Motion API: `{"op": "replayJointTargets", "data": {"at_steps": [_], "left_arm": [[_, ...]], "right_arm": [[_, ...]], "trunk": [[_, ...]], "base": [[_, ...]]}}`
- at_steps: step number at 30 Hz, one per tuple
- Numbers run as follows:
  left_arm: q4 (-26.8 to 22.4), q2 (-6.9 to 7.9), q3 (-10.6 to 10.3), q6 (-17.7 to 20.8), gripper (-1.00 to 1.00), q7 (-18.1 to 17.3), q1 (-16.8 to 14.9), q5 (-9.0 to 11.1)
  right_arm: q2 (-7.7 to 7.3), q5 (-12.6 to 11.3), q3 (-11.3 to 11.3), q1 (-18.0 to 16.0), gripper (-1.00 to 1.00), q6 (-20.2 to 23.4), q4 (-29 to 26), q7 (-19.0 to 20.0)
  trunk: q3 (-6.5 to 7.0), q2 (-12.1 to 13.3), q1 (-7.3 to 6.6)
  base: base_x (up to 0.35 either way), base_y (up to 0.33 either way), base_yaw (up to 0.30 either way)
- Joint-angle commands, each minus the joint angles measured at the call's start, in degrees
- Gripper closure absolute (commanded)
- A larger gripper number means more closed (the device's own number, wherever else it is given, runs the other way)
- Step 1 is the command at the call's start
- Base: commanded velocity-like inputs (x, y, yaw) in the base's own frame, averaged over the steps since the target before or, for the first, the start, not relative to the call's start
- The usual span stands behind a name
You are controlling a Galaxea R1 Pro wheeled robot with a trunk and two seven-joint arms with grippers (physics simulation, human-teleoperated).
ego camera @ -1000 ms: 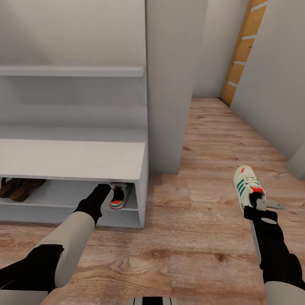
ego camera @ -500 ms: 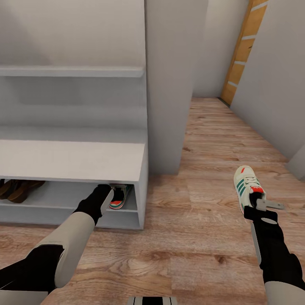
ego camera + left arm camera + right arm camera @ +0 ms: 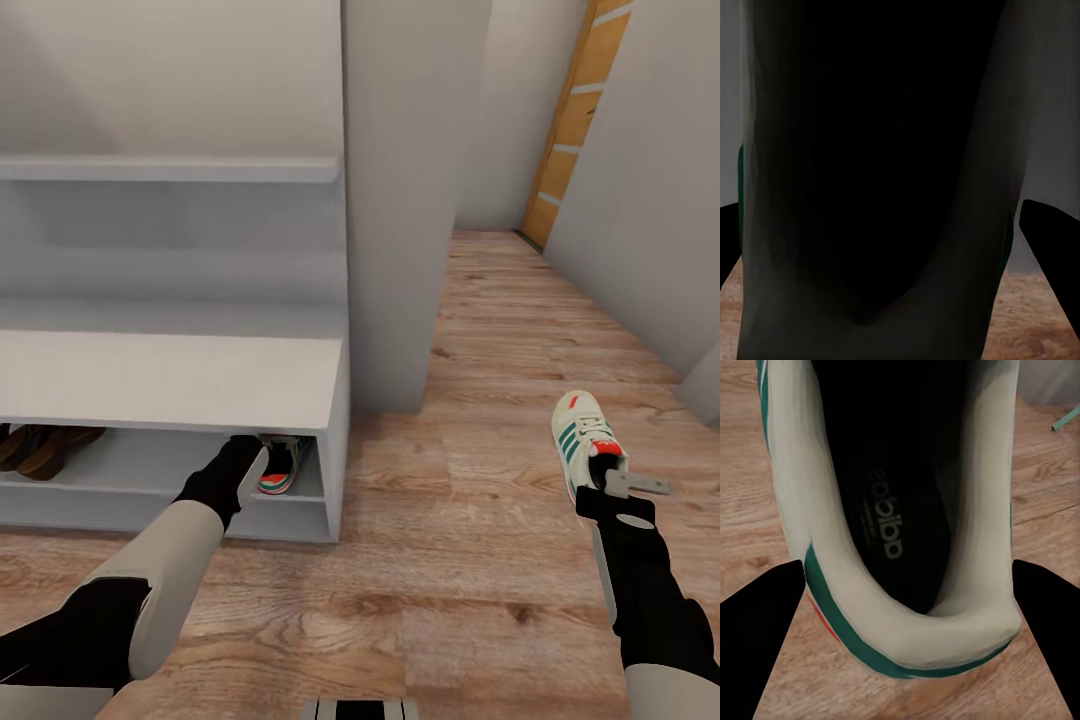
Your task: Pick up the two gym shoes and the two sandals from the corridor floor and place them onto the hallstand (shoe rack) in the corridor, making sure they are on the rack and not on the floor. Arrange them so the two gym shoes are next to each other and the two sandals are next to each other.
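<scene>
**Gym shoes: one going onto the rack, one at the right gripper**

One gym shoe (image 3: 283, 464) sits on the upper open tier of the hallstand (image 3: 170, 380), at the tip of the left gripper (image 3: 262, 462), probably so it lands clear of the corridor floor (image 3: 460, 560). The sandals (image 3: 45, 446) lie further along the same tier, well apart from that gripper.

The second gym shoe (image 3: 583, 435) is ahead of the right gripper (image 3: 603, 478), heel toward it. In the right wrist view the fingers (image 3: 761, 619) stand spread, one on each side of the heel collar (image 3: 907, 622); whether they touch it is unclear.

The left wrist view is nearly black: the shoe's dark opening (image 3: 877, 172) lies between the fingers (image 3: 1050, 240). I cannot tell whether those jaws pinch it or have let go. The hallstand's top hides most of that shoe.
</scene>
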Motion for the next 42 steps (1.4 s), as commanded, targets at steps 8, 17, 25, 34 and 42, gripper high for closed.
{"op": "replayJointTargets", "data": {"at_steps": [8,17,25,34,42], "left_arm": [[0.00,0.00,-0.04,0.01,1.00,-0.08,0.00,-0.08],[0.00,0.02,0.03,0.00,-1.00,-0.02,0.00,-0.09],[0.00,0.02,0.11,0.00,-1.00,-0.02,0.00,-0.03],[0.00,0.00,0.12,0.00,-1.00,0.00,0.00,-0.02],[0.00,0.02,0.18,0.01,-1.00,0.00,0.25,-0.01]], "right_arm": [[0.00,0.00,0.00,0.00,1.00,0.00,-0.01,-0.01],[0.00,0.00,0.00,0.00,1.00,0.00,0.01,-0.02],[0.00,0.00,0.03,0.00,1.00,0.00,0.03,-0.02],[0.00,0.00,0.01,0.00,1.00,0.00,0.02,-0.02],[0.00,0.00,0.00,0.00,1.00,0.00,0.06,0.00]], "trunk": [[0.00,0.00,0.00],[0.00,0.00,0.00],[0.00,0.00,0.00],[0.00,0.00,0.00],[0.00,0.00,0.00]], "base": [[0.070,0.000,0.000],[0.003,0.000,0.000],[0.000,0.000,0.000],[-0.052,0.000,0.000],[-0.294,0.000,0.000]]}}
